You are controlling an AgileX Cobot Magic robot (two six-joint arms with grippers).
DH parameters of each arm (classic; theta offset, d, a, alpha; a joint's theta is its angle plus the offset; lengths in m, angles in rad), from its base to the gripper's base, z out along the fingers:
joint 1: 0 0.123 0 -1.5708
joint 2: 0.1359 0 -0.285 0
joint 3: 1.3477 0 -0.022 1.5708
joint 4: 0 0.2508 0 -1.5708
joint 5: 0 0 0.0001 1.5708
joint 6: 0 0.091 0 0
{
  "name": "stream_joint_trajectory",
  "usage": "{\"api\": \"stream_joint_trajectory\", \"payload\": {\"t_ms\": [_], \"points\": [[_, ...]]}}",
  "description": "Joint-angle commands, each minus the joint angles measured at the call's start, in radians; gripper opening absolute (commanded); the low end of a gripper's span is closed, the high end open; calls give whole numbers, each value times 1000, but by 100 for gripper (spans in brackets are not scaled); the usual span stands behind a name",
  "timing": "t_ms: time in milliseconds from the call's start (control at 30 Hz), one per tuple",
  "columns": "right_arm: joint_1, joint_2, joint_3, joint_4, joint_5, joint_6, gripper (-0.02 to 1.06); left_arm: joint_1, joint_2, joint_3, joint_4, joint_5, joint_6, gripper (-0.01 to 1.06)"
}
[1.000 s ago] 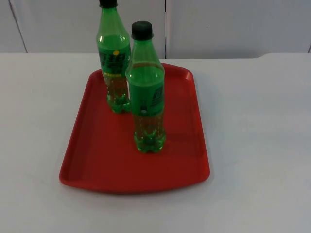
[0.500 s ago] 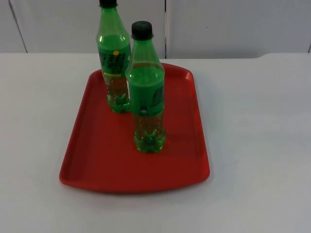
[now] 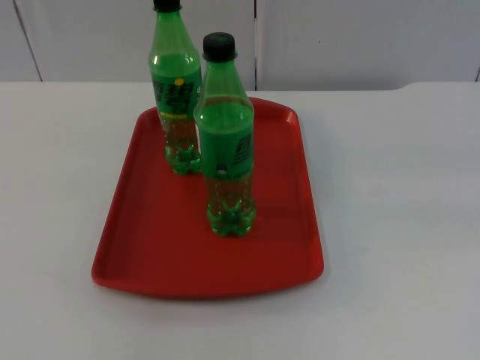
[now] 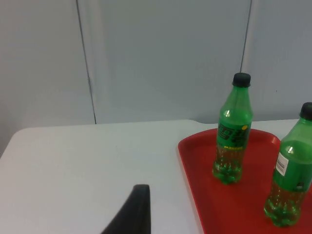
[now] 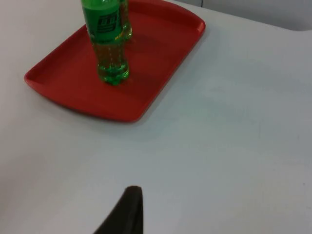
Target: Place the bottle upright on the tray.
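Tray [image 3: 150,255] on desk [image 3: 390,225]; near bottle [image 3: 226,142] upright at tray centre, far bottle [image 3: 176,90] upright at its 11 o'clock.

A white counter [image 3: 390,187] ends at a grey partition wall [image 3: 360,41], whose panels meet at vertical seams.

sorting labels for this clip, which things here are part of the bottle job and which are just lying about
Job:
- near bottle, upright on the tray
- far bottle, upright on the tray
- red tray

Lying about:
- nothing besides the white table and grey wall
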Motion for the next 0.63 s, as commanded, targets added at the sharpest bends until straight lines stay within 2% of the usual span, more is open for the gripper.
{"api": "stream_joint_trajectory", "payload": {"t_ms": [0, 67, 400, 600], "points": [[-32, -4, 3, 3, -4, 3, 105, -1, -3, -5, 2, -5, -6, 100], [-50, -4, 3, 3, -4, 3, 105, -1, -3, -5, 2, -5, -6, 100], [-347, -4, 3, 3, -4, 3, 105, -1, -3, -5, 2, -5, -6, 100], [-429, -4, 3, 3, -4, 3, 105, -1, -3, -5, 2, -5, -6, 100]]}}
